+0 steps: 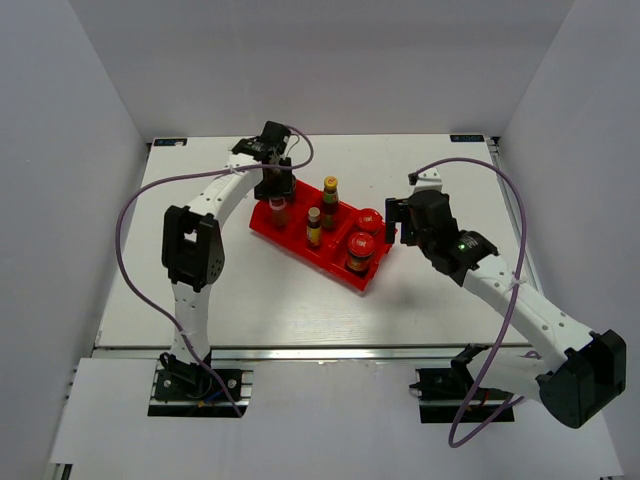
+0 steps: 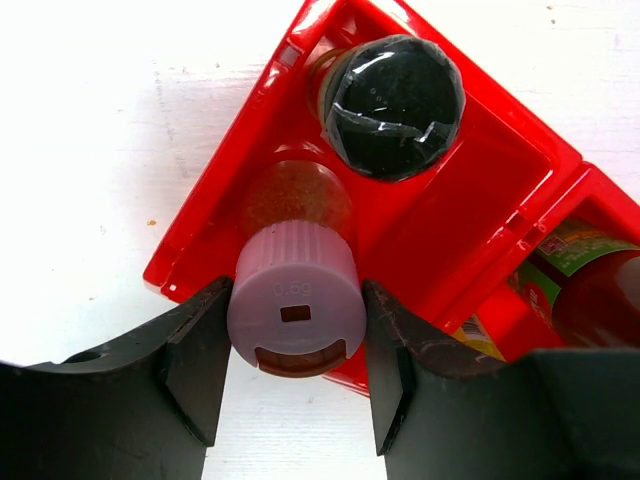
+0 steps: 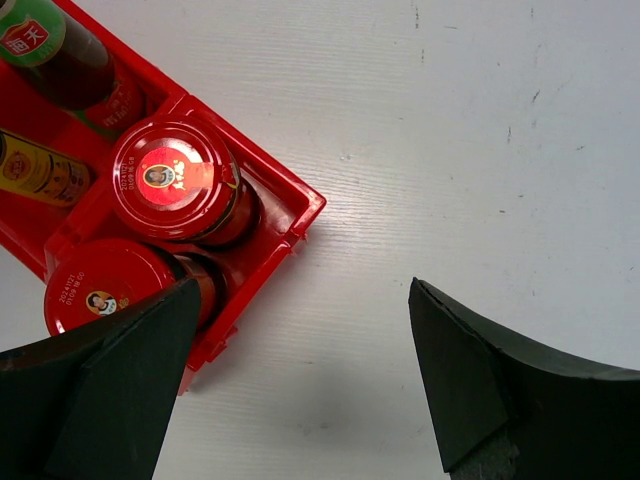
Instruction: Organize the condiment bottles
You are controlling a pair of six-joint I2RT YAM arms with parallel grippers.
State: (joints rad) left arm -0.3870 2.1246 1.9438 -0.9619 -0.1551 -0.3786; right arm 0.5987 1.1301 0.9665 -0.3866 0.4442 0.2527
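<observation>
A red three-compartment plastic tray [image 1: 300, 240] lies slantwise at the middle of the white table [image 1: 450, 180], running from 10 o'clock to 4 o'clock in the top view. All six containers stand upright in it.

The left gripper [image 2: 296, 345] is at the tray's 10 o'clock end. Its black fingers [image 2: 195, 365] pinch the round cap of the pale pink-capped bottle of brown powder [image 2: 297, 300], one finger touching each side. That bottle stands in the end compartment just beside the dark grey black-capped shaker [image 2: 395, 105].

The middle compartment holds a slim dark yellow-capped bottle [image 1: 330, 198], with a slim dark cream-capped bottle [image 1: 314, 228] near it toward 7 o'clock.

The 4 o'clock compartment holds a squat red-lidded jar [image 3: 175, 180] and a second squat red-lidded jar [image 3: 105, 295], side by side.

The right gripper [image 3: 300, 390] hangs over bare table at 3 o'clock of the tray, fingers spread wide and holding nothing. In the right wrist view, one fingertip overlaps the nearer jar.
</observation>
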